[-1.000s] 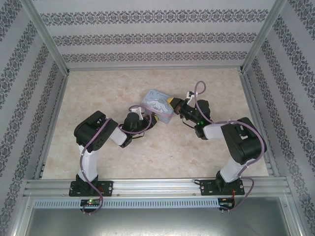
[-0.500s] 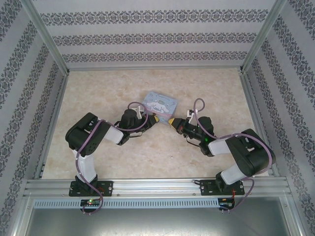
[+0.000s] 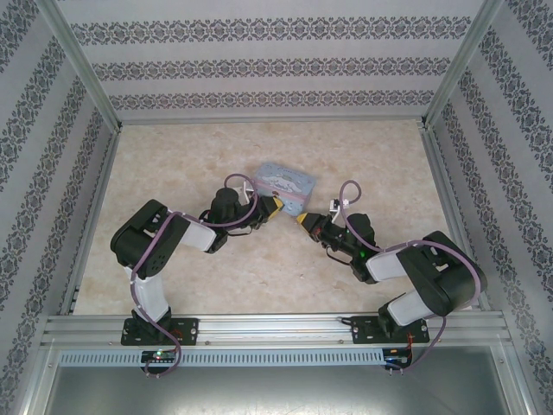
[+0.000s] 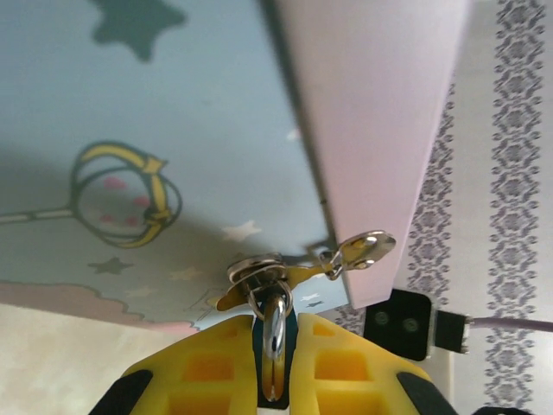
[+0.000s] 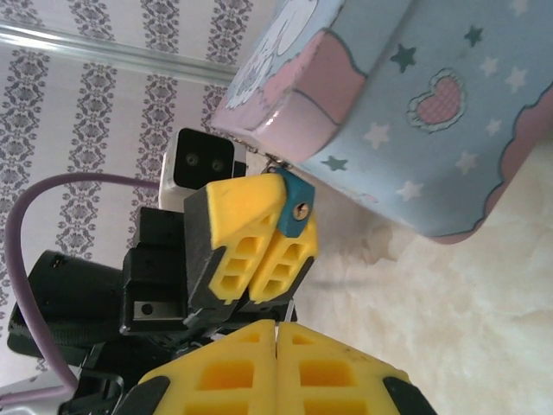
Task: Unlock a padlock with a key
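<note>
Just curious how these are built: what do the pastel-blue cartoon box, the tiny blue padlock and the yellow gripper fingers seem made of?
Pastel-blue cartoon-printed box: probably thin painted metal, glossy, with glints on its rounded pink edge.
Tiny blue padlock: blue-coated, likely metal, brassy keyhole; its loop is mirror-bright silvery metal.
Yellow gripper fingers: matte plastic, moulded with hollow cells.

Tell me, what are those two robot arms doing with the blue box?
The left gripper is pinching the tiny blue padlock, which is hooked on the clasp of the cartoon tin box. The right gripper is shut, close by and pointed at it. I can't tell whether it holds a key.
</note>
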